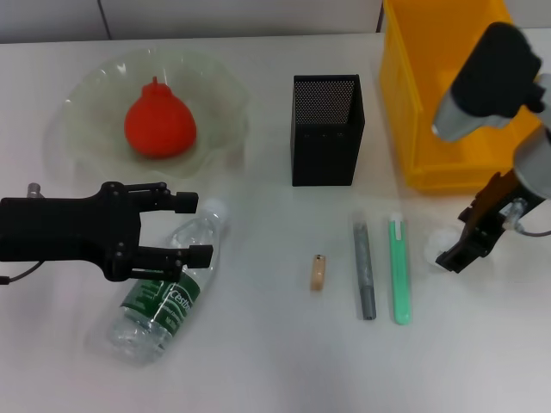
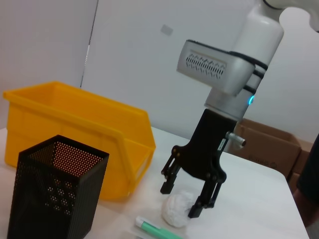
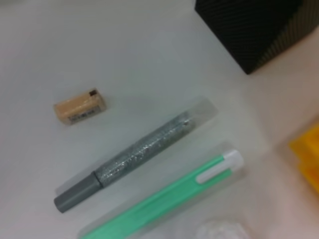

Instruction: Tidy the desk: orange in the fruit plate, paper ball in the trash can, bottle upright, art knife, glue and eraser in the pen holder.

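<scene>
Paper ball [image 2: 176,210]: on the desk between the spread fingers of the right gripper [image 2: 188,198], ready for lifting to the trash can [image 1: 430,95] behind it. Bottle [image 1: 168,288]: lying flat beneath the left gripper [image 1: 191,227], jaws apart.

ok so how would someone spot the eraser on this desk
Start at the black mesh pen holder in the middle of the desk and look on the desk in front of it, toward the robot. Three small items lie in a row there; the eraser is the leftmost, a short beige stub, far shorter than the grey stick and the green stick.
</scene>
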`<state>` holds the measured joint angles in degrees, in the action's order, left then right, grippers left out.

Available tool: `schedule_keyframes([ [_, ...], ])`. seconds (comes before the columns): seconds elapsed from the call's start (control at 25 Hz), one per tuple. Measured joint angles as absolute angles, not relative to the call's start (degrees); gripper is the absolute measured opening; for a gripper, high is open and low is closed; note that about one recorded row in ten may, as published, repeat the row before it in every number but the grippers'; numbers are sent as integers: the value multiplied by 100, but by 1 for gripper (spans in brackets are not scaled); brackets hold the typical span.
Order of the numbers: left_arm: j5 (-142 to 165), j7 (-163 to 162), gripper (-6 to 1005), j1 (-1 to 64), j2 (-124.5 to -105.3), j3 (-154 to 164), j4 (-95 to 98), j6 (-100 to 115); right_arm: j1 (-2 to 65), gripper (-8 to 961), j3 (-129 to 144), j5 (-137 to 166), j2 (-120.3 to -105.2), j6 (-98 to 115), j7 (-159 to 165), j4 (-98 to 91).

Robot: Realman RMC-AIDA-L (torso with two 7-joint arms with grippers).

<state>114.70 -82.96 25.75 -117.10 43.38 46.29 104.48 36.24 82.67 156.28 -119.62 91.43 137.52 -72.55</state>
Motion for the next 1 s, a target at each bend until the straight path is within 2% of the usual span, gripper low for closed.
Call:
schedule_keyframes([
  [0.32,11472,-8332,799,2548,-11715,4342,4621,10408,3691,741,8360,15628,-11949,9390,13736,-7450],
  [0.56,11440,-8781,793,2582,-11636,4336,4677,10417,3579,548,7120,15650,-11927,10496,13734,-9594],
  [0.76,11477,-9382,787,2715,-11532,4375,4711,10432,3486,441,6246,15923,-11930,10092,13834,-10523],
  [1.0,11667,-10247,780,2842,-11536,4470,5241,10460,3148,576,6267,15866,-11959,8957,13836,-10244],
])
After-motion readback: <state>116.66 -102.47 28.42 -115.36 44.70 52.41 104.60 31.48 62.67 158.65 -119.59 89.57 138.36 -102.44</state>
